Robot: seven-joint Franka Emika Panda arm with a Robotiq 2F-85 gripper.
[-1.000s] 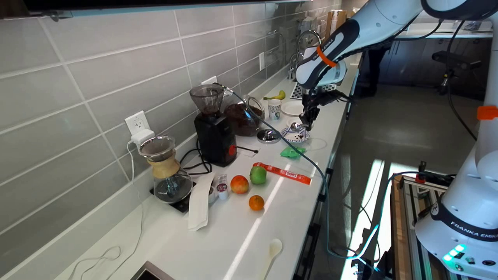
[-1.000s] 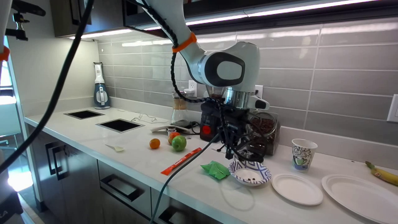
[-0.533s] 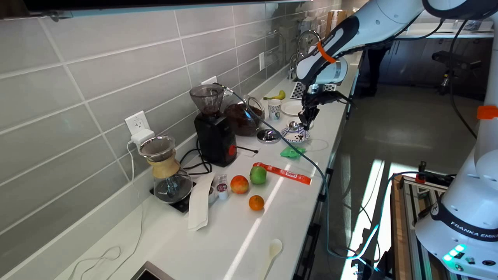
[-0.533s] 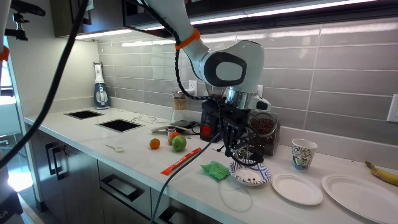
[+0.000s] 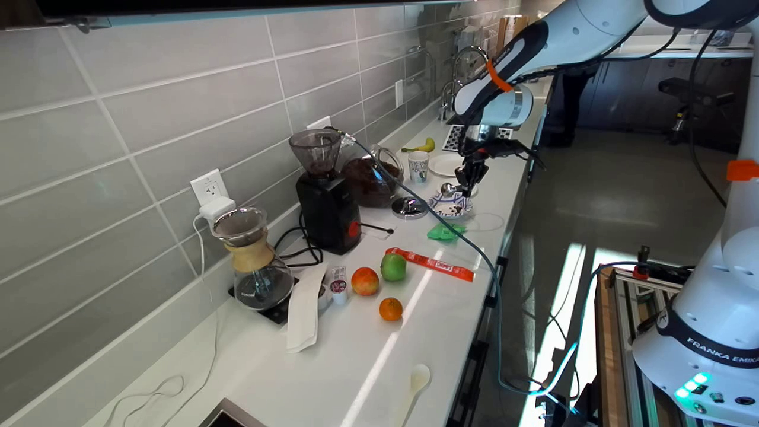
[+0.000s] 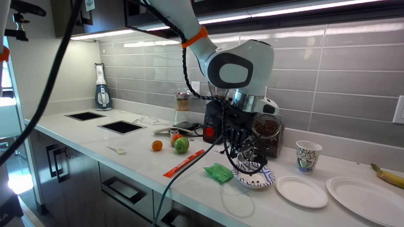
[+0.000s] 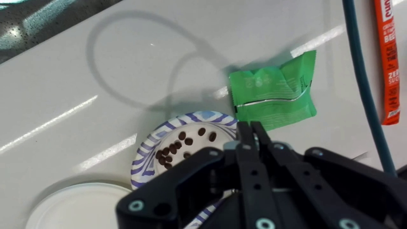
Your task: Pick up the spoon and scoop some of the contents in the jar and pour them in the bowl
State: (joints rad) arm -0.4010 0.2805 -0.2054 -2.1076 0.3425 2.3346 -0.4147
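A metal spoon [image 5: 447, 189] is held by my gripper [image 5: 467, 191], its head over the bowl in an exterior view. In the wrist view my gripper [image 7: 249, 125] has its fingers nearly together, with a thin shiny sliver between them; the spoon's head is hidden there. The bowl [image 7: 142, 168] is white with a blue-purple patterned rim and holds several dark coffee beans. It also shows in both exterior views [image 5: 442, 210] [image 6: 268, 178], under the gripper. The glass jar [image 5: 370, 181] of beans stands behind by the wall, partly hidden by the gripper in an exterior view [image 6: 271, 129].
A green packet [image 7: 273, 95] lies beside the bowl. A small white plate [image 6: 302, 191], a paper cup [image 6: 308, 156] and a shiny lid [image 5: 409, 207] are near. The black grinder [image 5: 329, 207] stands left of the jar. A cable [image 5: 468, 237] crosses the counter. A pale spoon [image 5: 418, 379] lies far off.
The wrist has tilted and shifted slightly, to the right in an exterior view. The spoon's head has turned and risen a little over the bowl. The hanging cable loop has swung lower.
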